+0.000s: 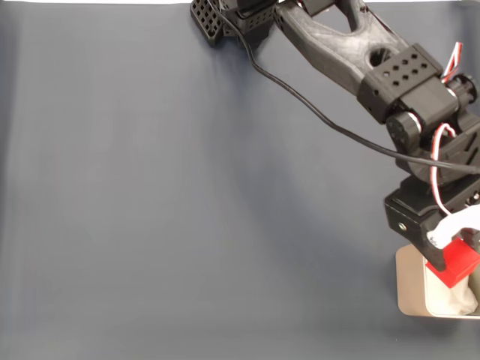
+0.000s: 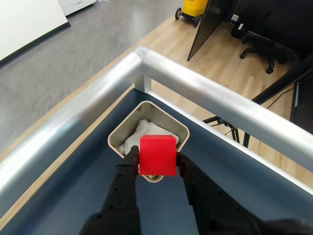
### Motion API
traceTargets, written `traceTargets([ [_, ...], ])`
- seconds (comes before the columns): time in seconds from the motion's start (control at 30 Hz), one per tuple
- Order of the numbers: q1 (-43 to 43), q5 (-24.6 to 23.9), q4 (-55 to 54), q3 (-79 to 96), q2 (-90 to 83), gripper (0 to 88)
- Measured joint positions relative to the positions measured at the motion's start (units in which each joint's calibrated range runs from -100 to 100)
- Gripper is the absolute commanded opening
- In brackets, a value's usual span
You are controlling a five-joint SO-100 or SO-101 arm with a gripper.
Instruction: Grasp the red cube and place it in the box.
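The black two-finger end effector (image 2: 157, 164) is clamped on the small bright red plain-faced cube (image 2: 158, 155), one dark finger (image 2: 128, 169) pressed to each side face in the wrist view, so the cube hangs clear of the dark blue-grey surface (image 1: 187, 195). What matters for the release is where the small beige thin-walled box with rounded corners (image 2: 172, 122) lies from the end effector: in the wrist view it sits directly beyond and beneath the held cube, its near rim hidden behind the cube's lower edge, its white crumpled lining (image 2: 142, 134) showing above and to the left of the cube. The fixed view agrees: the cube (image 1: 454, 264) hangs over the box (image 1: 411, 289) near its upper left corner, the opening running on past the picture's right edge.

My judgement is that the cube is above the opening but close to the near wall. A slight reach forward, further over the lining, would centre it before the fingers part; released here, it might clip the rim. The box sits beside the silver metal rail (image 2: 215, 98) at the surface's corner.
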Motion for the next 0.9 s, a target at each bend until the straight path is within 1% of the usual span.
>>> traceTargets([
  [0.9,-1.11,0.20,-0.08,-11.30,9.55,2.6],
])
